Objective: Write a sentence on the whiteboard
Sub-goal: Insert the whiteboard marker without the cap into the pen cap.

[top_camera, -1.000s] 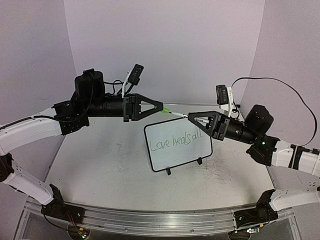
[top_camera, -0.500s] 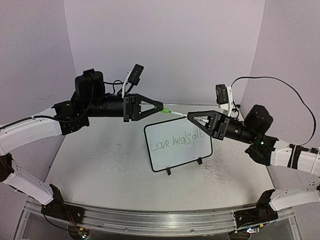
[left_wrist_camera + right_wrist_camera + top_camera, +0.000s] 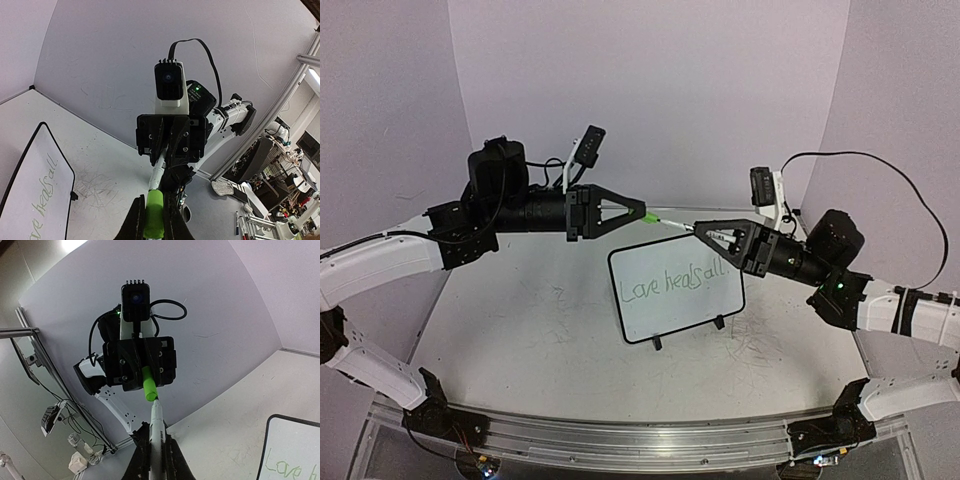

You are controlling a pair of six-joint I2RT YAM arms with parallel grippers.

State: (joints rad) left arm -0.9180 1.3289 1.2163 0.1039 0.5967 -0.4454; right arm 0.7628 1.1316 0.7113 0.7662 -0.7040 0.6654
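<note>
L gripper [image 3: 642, 214] & R gripper [image 3: 700, 233] faced each other nose to nose above the near part of the table [image 3: 520, 340]. L jaws were clamped on a green cap [image 3: 649, 217]. R jaws were pinched tight on a white marker [image 3: 675, 226], its tip pointing left at the cap. In both wrist views cap & marker lined up end to end, apparently touching; whether the tip sat inside the cap could not be told.

The whiteboard [image 3: 676, 292], black-framed, stood on two feet at mid-table, slightly right of ctr. It was farther back than the grippers, w/ its left end turned a little nearer. Green handwriting [image 3: 670, 284] on it read "Love heals all". Faint scribbles [image 3: 760, 348] marked the tabletop to the board's right.
</note>
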